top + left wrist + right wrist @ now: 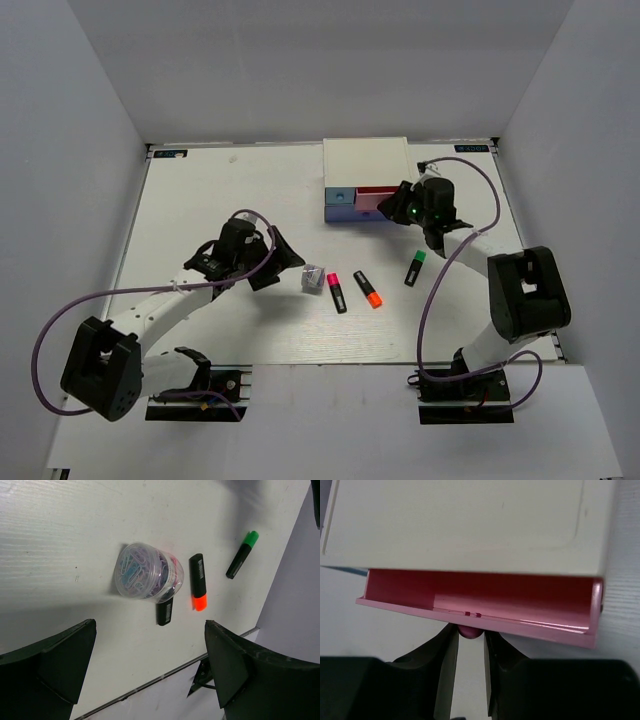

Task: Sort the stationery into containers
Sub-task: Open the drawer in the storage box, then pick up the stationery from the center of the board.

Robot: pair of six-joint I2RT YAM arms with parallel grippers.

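The pink drawer (pixel 480 597), glossy plastic, stands part-open under the white cabinet (pixel 460 520) on the far side. The right gripper (pixel 471 639) pinches a pink stub (pixel 470 630) at the drawer's lip, probably to pull.

Nearer, the pink highlighter (pixel 336 292), orange highlighter (pixel 368 289) and green highlighter (pixel 415 268) lie beside a clear clip jar (pixel 147 572). The left gripper (pixel 150 630) hovers there, jaws spread.

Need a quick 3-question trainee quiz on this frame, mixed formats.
1. True or false: the pink drawer is pulled out of the cabinet.
2. How many highlighters lie on the table? A) two B) three C) four
3. Fill in: the right gripper has its jaws closed on the drawer's ____.
Key: 1 true; 2 B; 3 knob.
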